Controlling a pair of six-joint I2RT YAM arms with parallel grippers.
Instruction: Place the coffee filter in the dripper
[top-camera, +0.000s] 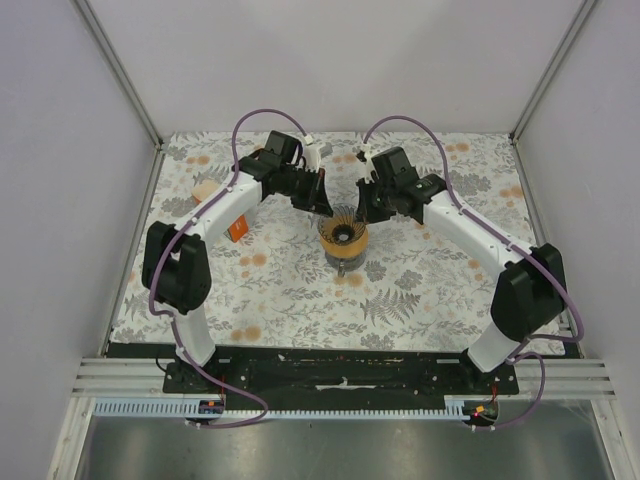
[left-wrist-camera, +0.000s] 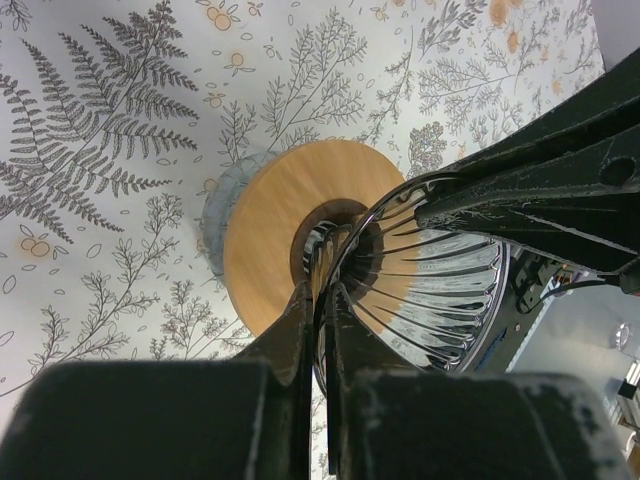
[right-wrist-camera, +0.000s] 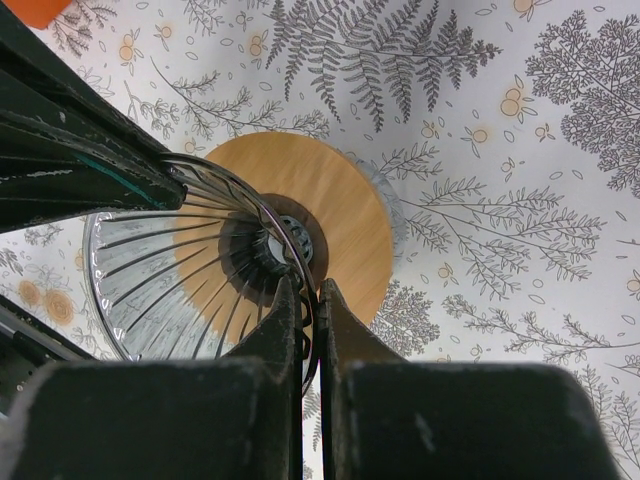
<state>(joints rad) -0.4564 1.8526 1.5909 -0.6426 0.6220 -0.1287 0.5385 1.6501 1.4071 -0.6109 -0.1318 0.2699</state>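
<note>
The dripper (top-camera: 342, 232), a dark see-through ribbed cone, stands with its narrow end at the centre hole of the amber-brown ring (left-wrist-camera: 268, 232). My left gripper (top-camera: 322, 206) is shut on the dripper's rim on its left side; in the left wrist view the gripper (left-wrist-camera: 322, 300) pinches the thin rim of the dripper (left-wrist-camera: 440, 290). My right gripper (top-camera: 366, 208) is shut on the rim on the opposite side; the right wrist view shows the gripper (right-wrist-camera: 310, 295), the dripper (right-wrist-camera: 170, 270) and the ring (right-wrist-camera: 345, 205). The white coffee filter is out of view.
The ring lies on a clear grey glass cup (left-wrist-camera: 214, 212), of which only an edge shows. An orange packet (top-camera: 237, 230) lies left of the dripper, partly under the left arm; its corner shows in the right wrist view (right-wrist-camera: 35, 8). The floral cloth (top-camera: 420, 290) covers the table.
</note>
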